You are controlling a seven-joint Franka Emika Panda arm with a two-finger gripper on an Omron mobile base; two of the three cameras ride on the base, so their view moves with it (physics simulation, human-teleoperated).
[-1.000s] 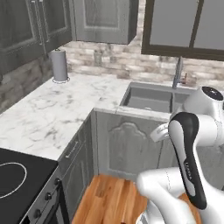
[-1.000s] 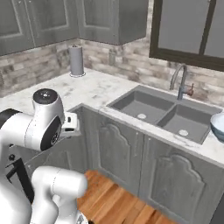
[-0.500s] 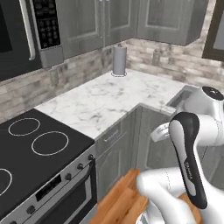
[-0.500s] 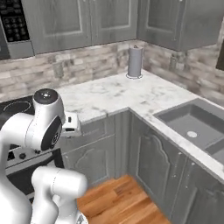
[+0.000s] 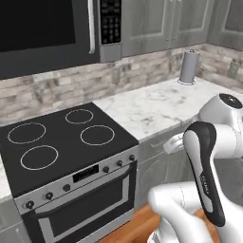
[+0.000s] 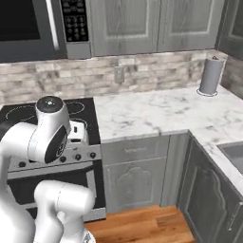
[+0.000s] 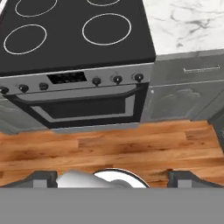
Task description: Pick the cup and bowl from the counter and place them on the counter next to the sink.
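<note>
The cup and the bowl are out of view. The white marble counter (image 5: 152, 107) runs from the stove to the corner, and it is also seen in the right base view (image 6: 156, 114) and at the top right of the hand view (image 7: 188, 22). A grey corner of the sink (image 6: 235, 152) shows at the right edge. My gripper (image 7: 113, 178) is open, fingertips (image 7: 43, 177) far apart with nothing between them. It hangs over the wooden floor in front of the oven. The arm is folded close to the base.
A black stove (image 5: 61, 137) with an oven door (image 7: 87, 109) stands left of the counter, under a microwave (image 5: 47, 33). A paper towel roll (image 5: 189, 67) stands at the back of the counter, near the corner (image 6: 210, 76). Grey cabinet fronts (image 6: 135, 175) line the wooden floor (image 7: 109, 148).
The base has turned left, so the whole picture has shifted. The sink slid off to the right, and the stove and microwave came into view. The arm's pose and open gripper are unchanged.
</note>
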